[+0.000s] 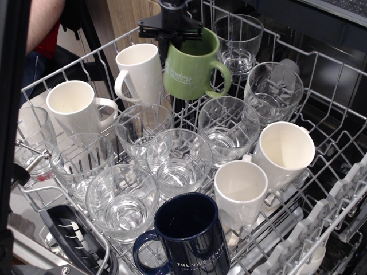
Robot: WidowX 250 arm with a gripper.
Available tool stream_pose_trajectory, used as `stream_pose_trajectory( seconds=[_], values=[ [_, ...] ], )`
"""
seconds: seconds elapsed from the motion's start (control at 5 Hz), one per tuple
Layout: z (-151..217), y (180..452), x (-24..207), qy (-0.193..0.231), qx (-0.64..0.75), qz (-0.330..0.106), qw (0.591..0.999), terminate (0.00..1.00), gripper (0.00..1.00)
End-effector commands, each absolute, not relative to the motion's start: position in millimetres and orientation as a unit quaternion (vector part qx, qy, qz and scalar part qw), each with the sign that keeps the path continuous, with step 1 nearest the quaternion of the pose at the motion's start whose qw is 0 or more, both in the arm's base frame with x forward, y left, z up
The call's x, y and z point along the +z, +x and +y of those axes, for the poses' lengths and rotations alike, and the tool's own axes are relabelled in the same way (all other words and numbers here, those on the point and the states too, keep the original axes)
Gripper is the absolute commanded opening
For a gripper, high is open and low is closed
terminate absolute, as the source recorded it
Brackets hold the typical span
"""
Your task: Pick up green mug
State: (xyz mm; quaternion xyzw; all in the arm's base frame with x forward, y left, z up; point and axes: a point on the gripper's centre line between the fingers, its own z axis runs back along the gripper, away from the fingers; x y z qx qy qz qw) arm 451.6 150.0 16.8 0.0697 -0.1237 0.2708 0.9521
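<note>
The green mug (pixel 192 69) has white lettering on its side and its loop handle on the right. It hangs nearly upright in the back of the dishwasher rack (pixel 338 123). My black gripper (pixel 172 35) comes down from the top edge and is shut on the mug's left rim. One finger is inside the mug and hidden. The mug's base is still low among the rack wires.
A tall white mug (pixel 140 71) stands just left of the green mug. Several clear glasses (pixel 228 127) fill the middle and back. White mugs (pixel 74 106) (pixel 284 150) (pixel 241 192) and a navy mug (pixel 189 235) stand around. A person's arm (pixel 49 23) is at top left.
</note>
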Motion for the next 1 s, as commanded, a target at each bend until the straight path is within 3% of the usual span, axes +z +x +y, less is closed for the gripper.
stream_pose_trajectory(
  seconds=[0.0, 0.4, 0.6, 0.8],
  values=[
    [149.1, 446.1, 142.2, 0.005, 0.262, -0.166, 0.951, 0.0, 0.0],
    [132.9, 416.6, 183.9, -0.088, 0.246, -0.147, 0.954, 0.0, 0.0],
    [130.9, 415.2, 197.0, -0.088, 0.252, -0.135, 0.954, 0.0, 0.0],
    [131.6, 418.6, 196.2, -0.071, 0.256, -0.138, 0.954, 1.0, 0.0]
  ],
)
